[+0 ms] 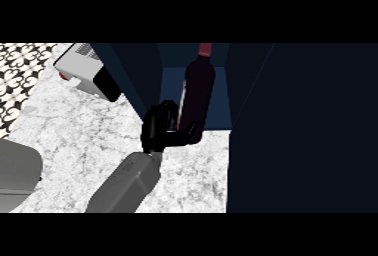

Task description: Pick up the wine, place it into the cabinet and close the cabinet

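Note:
The wine bottle (198,82) is dark with a red cap and is held at the front of the open cabinet (170,62), at its blue-lit compartment. My left hand (158,127) comes up from the lower edge on a grey forearm and sits at the bottle's lower left side. Its thumb (188,136) curls round the bottle's base, so the hand is shut on the bottle. The bottle's bottom is hidden behind the hand. The cabinet's open door (303,130) is a large dark panel filling the right of the view. My right hand does not show.
A white boxy appliance (87,70) sits on the marble counter (74,140) at the upper left, next to the cabinet's left wall. A grey rounded shape (16,170) lies at the left edge. Patterned tiles (18,75) back the counter.

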Controlling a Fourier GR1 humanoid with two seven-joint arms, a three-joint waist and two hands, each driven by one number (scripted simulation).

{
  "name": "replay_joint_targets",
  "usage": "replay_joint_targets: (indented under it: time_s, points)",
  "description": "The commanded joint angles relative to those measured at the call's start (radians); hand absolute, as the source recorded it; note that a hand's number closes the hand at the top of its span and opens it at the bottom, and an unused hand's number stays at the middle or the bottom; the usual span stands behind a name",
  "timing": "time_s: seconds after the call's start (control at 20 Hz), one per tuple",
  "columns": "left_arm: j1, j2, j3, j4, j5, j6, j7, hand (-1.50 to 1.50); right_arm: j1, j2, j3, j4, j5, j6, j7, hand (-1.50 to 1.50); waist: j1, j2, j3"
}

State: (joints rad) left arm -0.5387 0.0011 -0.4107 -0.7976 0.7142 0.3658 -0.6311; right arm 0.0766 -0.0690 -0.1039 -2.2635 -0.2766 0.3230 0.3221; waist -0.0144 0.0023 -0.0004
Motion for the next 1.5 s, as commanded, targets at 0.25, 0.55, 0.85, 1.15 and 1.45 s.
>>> replay_joint_targets:
  time_s: [0.25,0.55,0.85,1.15,1.45]
  points:
    - [-0.169,-0.001,0.042,0.278,0.085,-0.135,-0.049,1.5,0.037,0.032,0.035,0.048,0.039,0.033,-0.076,-1.5,-0.003,0.002,0.0]
    - [-0.207,-0.001,-0.063,0.265,0.237,-0.077,-0.083,1.5,-0.036,-0.027,-0.037,0.045,-0.054,0.012,0.018,-1.5,-0.014,0.003,0.0]
    - [-0.316,-0.001,-0.057,0.321,0.285,-0.075,-0.067,1.5,-0.013,0.015,0.024,0.041,0.021,0.009,-0.02,-1.5,-0.017,0.004,0.0]
    - [-0.355,-0.001,-0.03,0.442,0.308,-0.159,-0.086,1.5,-0.059,-0.013,-0.016,0.082,-0.013,0.015,-0.019,-1.5,-0.021,0.008,0.0]
    - [-0.405,-0.001,-0.047,0.514,0.316,-0.097,-0.032,1.5,-0.03,-0.008,-0.003,0.026,-0.031,0.016,0.005,-1.5,-0.032,0.01,0.0]
